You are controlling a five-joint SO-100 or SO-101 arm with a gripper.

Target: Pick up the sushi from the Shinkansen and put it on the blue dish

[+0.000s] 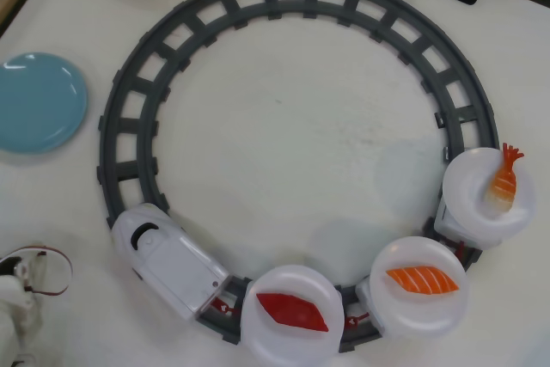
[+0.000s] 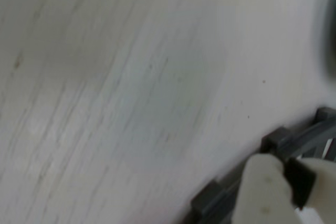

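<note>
The sushi (image 1: 292, 312), a flat dark-red diamond, lies on a round white plate (image 1: 258, 333) at the bottom of the overhead view, and we see it resting there untouched, the first plate behind the Shinkansen (image 1: 169, 259). The white engine sits on the lower left stretch of the grey ring track (image 1: 129, 109), its rounded nose toward the upper left. Behind the sushi plate we find a second plate with an orange white-striped salmon piece (image 1: 422, 279), and farther round to the right a third with an orange shrimp piece (image 1: 504, 174), its tail pointing up. The blue dish (image 1: 39, 102) rests on the table (image 1: 292, 135) at the left edge, outside the track and well apart from the train, with nothing on it. At the lower left corner we make out white parts of the arm (image 1: 17, 298) with a red cable; the pincer itself does not show here.

The wrist view gives us what the overhead one lacks: a blurred close look at pale table surface (image 2: 115, 87), a short piece of the grey track (image 2: 283, 142) at the lower right, and the pincer (image 2: 286, 187) entering from that corner, a cream finger (image 2: 262, 192) with a dark part beside it. We cannot tell how far the pincer is open, and we see nothing held in it. Sushi, train and dish all lie outside this view.
</note>
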